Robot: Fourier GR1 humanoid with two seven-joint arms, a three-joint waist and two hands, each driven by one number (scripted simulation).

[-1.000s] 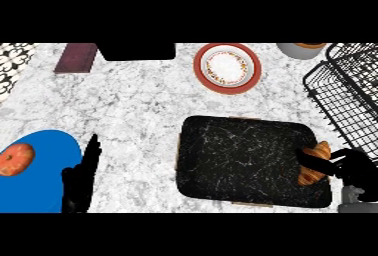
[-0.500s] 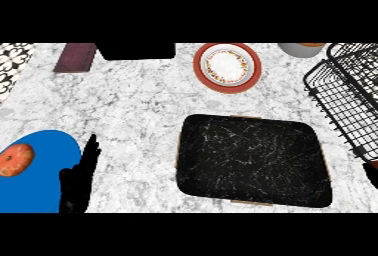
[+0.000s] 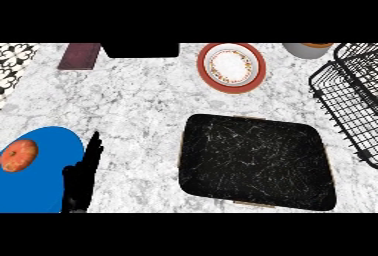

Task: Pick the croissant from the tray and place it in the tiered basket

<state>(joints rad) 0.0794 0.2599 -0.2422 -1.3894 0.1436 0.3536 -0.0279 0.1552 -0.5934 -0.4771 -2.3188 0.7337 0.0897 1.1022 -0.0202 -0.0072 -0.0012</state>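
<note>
The black marbled tray (image 3: 255, 162) lies on the counter at centre right with nothing on it. No croissant shows anywhere in the head view. The black wire tiered basket (image 3: 351, 95) stands at the right edge, cut off by the frame. My left hand (image 3: 81, 180) rests open at the lower left, fingers straight and pointing up, beside the blue plate. My right hand is out of view.
A blue plate (image 3: 44, 185) at the lower left carries an orange fruit (image 3: 18, 155). A red-rimmed plate (image 3: 232, 66) sits at the back, a grey pot (image 3: 310, 48) at the back right, a dark red board (image 3: 79, 55) and a black box (image 3: 140, 49) at the back left.
One second ago my right hand held the croissant at the tray's right edge. Both left the view half a second ago and remain unseen. The left hand has stayed put.
</note>
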